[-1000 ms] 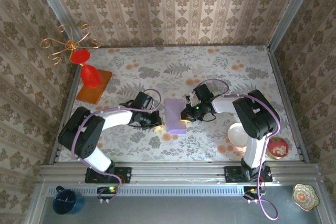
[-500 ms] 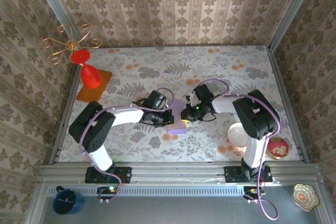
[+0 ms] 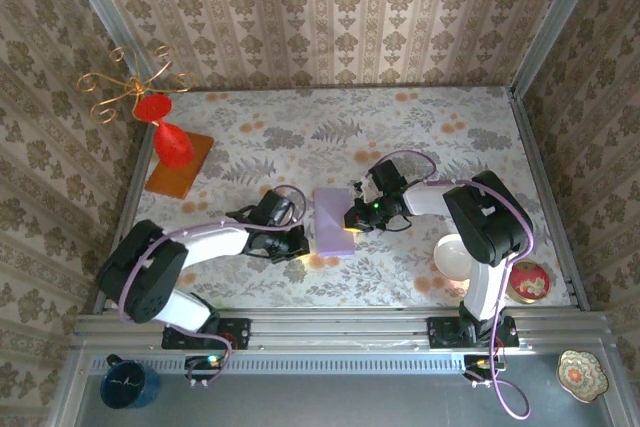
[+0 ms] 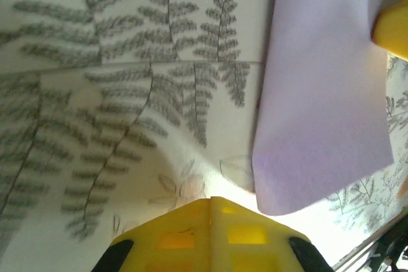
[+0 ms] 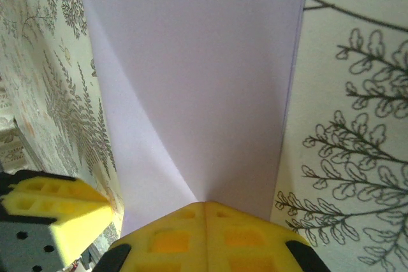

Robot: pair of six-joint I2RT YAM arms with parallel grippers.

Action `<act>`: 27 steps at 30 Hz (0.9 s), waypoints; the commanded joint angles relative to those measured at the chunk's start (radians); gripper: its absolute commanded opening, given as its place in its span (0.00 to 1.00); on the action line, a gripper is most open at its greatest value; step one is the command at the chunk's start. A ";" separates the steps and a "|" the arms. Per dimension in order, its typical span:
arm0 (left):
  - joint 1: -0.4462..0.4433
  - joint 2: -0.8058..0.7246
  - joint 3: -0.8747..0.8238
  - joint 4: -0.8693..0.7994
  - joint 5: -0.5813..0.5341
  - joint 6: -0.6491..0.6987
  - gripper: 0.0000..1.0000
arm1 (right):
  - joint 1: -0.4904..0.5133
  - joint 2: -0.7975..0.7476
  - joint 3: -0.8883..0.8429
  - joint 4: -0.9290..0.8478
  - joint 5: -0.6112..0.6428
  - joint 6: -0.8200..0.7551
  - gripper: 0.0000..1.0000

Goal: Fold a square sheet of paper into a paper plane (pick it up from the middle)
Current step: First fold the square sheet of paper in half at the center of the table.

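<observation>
A tabletop (image 3: 420,137) covered in a pale cloth printed with ferns and flowers, seen from above, with two robot arms reaching in from the near edge. A lilac sheet of paper (image 3: 333,219) lies flat near the middle of the table, showing as a tall narrow rectangle; the right wrist view shows a faint slanting crease across it (image 5: 197,81). The right gripper (image 3: 353,219) has its yellow fingers pressed together, and their joined tip (image 5: 204,211) rests on the paper close to its right edge. The left gripper (image 3: 296,243) also has its fingers together; it points at the table just beside the paper's near left corner (image 4: 319,93), and whether it touches the paper cannot be told. At the far left a red cone vase (image 3: 172,143) stands on an orange mat (image 3: 198,159); a white bowl (image 3: 452,257) and a small red dish (image 3: 528,281) sit at the near right, well apart from the paper.
</observation>
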 commanded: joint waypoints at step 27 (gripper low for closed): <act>-0.086 -0.067 -0.045 -0.190 -0.102 -0.040 0.00 | -0.029 0.132 -0.079 -0.240 0.359 0.007 0.06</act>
